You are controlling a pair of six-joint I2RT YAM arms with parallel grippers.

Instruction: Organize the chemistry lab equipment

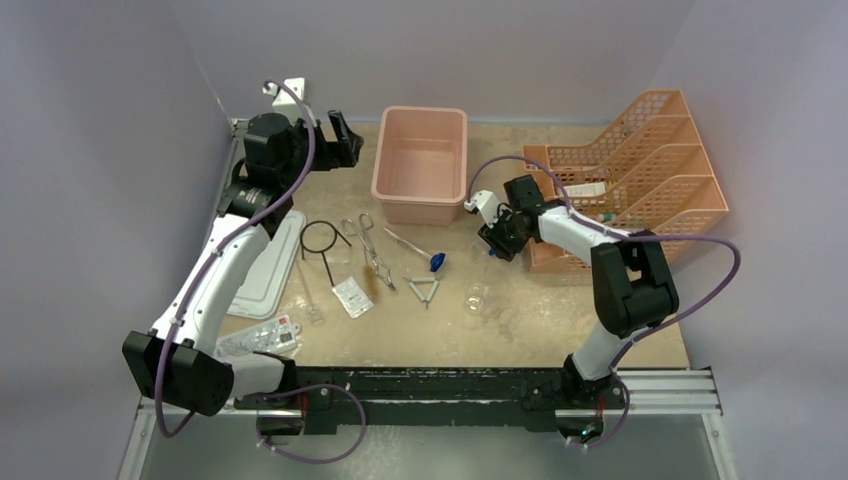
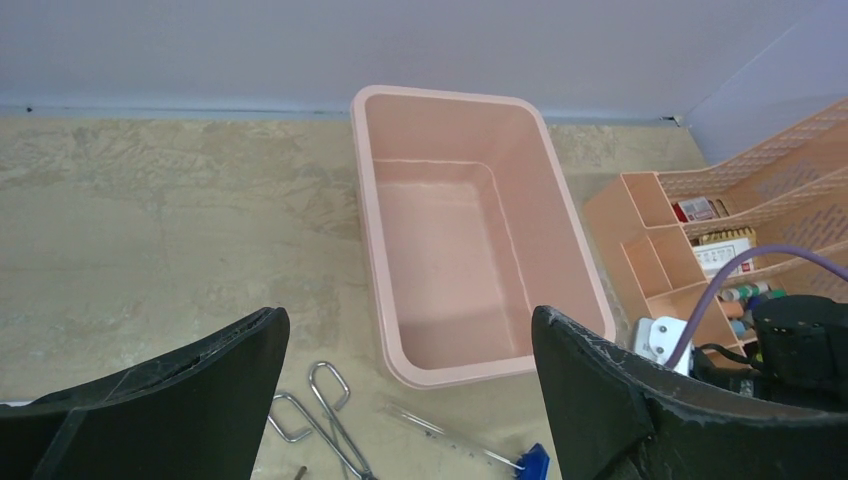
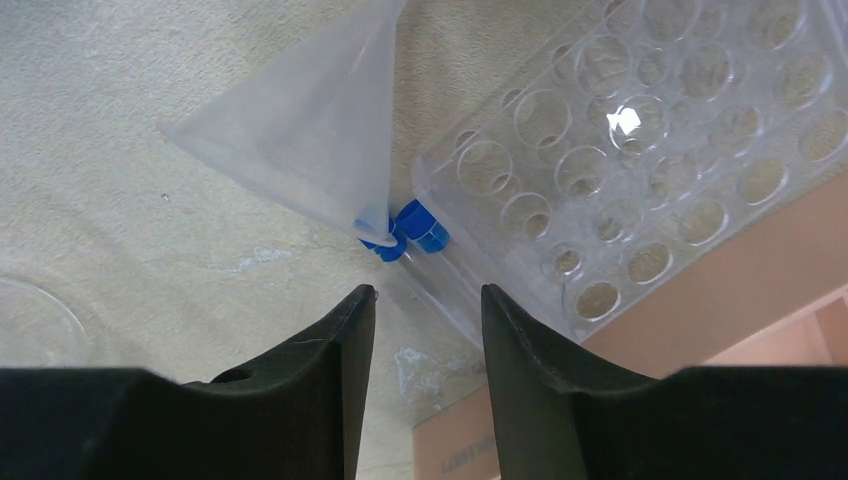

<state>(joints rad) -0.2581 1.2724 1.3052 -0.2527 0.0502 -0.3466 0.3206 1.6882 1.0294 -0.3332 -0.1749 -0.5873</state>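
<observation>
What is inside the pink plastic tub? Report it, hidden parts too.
Nothing shows: the pink rectangular plastic tub has a bare floor and side walls in top and left wrist views. The inner face of its near wall faces away and cannot be checked.

I looked at a beige table (image 1: pixel 540 325) with a mottled, stained top, like worn stone. Plain pale lilac-grey walls closed it in on three sides: the left wall (image 1: pixel 90 200), the far wall (image 1: pixel 430 50) and the right wall (image 1: pixel 780 110). A small white bracket (image 1: pixel 293 92) sat in the far left corner, where the walls met. Along the near edge ran a silver metal rail (image 1: pixel 665 385), and nearer than that lay a dull grey sheet (image 1: pixel 450 455) with a faint sheen. The light was soft and even, and it left only weak shadows on the top. From the left wrist view, the far wall met the table in a straight, thin, dark seam.
</observation>
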